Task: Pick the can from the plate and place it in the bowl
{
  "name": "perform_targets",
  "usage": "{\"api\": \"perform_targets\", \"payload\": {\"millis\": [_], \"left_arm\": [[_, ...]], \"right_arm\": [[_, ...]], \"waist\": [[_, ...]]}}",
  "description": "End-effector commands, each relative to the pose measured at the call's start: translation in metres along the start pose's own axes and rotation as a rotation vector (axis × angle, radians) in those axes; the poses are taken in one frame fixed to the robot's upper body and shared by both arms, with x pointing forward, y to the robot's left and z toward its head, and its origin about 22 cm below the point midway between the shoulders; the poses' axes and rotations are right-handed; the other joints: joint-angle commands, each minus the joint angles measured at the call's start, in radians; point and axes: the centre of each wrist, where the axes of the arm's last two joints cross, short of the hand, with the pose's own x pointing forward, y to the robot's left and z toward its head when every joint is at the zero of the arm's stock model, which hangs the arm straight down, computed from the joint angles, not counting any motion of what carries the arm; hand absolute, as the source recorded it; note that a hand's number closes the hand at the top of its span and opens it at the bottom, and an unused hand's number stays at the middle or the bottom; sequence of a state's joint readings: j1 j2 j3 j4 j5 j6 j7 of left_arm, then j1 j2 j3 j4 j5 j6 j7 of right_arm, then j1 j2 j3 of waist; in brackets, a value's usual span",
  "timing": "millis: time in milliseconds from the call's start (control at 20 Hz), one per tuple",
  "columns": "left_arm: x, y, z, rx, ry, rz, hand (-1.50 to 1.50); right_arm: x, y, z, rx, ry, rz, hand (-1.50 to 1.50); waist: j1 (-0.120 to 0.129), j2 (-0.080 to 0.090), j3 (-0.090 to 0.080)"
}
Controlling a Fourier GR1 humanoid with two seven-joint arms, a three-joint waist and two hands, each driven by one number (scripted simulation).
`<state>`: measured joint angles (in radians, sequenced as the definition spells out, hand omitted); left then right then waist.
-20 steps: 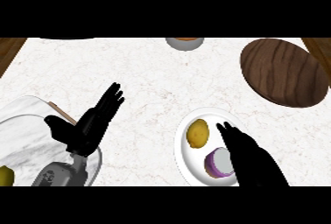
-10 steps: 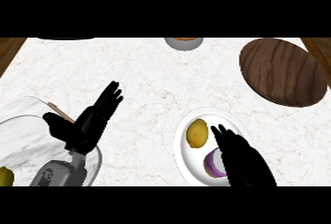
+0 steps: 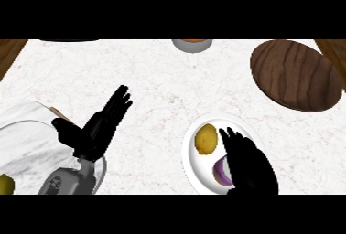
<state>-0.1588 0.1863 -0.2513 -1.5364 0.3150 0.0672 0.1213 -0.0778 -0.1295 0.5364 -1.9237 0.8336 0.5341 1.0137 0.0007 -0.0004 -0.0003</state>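
Note:
A purple can [image 3: 221,170] lies on the white plate [image 3: 201,165] at the lower right, beside a yellow lemon-like fruit [image 3: 206,139]. My right hand [image 3: 247,163] lies over the can's right side with its fingers straight, hiding most of it; only the can's left edge shows. I cannot tell whether the hand touches the can. The brown wooden board [image 3: 295,75] sits at the upper right, well beyond the plate. At the left my left hand [image 3: 99,130] rests open, fingers pointing up and to the right.
A large pale, glassy container [image 3: 25,133] fills the lower left, with a yellow item [image 3: 5,183] at its edge. A grey cup [image 3: 192,45] stands at the counter's far edge. Bare marble lies between plate and board.
My right hand has slid a little to the left over the plate and now covers more of the can. The left hand has stayed put.

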Motion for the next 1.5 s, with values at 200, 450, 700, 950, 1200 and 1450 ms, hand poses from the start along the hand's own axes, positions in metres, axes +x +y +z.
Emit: {"api": "perform_targets", "payload": {"millis": [200,450,700,950,1200,1450], "left_arm": [[0.001,-0.01,0.001,-0.011,0.004,-0.005,0.0],[0.003,0.002,0.015,-0.001,0.004,-0.012,0.0],[-0.004,0.009,0.005,-0.017,-0.014,-0.002,0.0],[-0.005,-0.003,0.009,0.002,-0.006,0.011,0.0],[-0.009,0.015,0.02,-0.006,-0.002,0.012,0.0],[0.012,0.002,0.006,-0.025,-0.005,-0.015,0.0]], "right_arm": [[0.003,0.03,0.012,0.007,0.102,0.01,-1.5],[0.004,0.019,-0.015,-0.006,0.123,-0.005,-1.5],[-0.015,0.04,-0.031,-0.034,0.107,-0.022,-1.5],[-0.018,0.022,-0.027,-0.045,0.006,-0.023,1.5],[0.004,0.023,-0.022,-0.066,-0.009,0.013,1.5],[0.008,0.045,-0.029,-0.088,-0.032,0.032,1.5]], "waist": [[-0.004,-0.001,0.0],[0.001,0.0,0.0],[-0.002,0.0,0.0],[-0.001,0.0,0.0],[0.001,0.0,0.0],[0.0,0.0,0.0]]}}
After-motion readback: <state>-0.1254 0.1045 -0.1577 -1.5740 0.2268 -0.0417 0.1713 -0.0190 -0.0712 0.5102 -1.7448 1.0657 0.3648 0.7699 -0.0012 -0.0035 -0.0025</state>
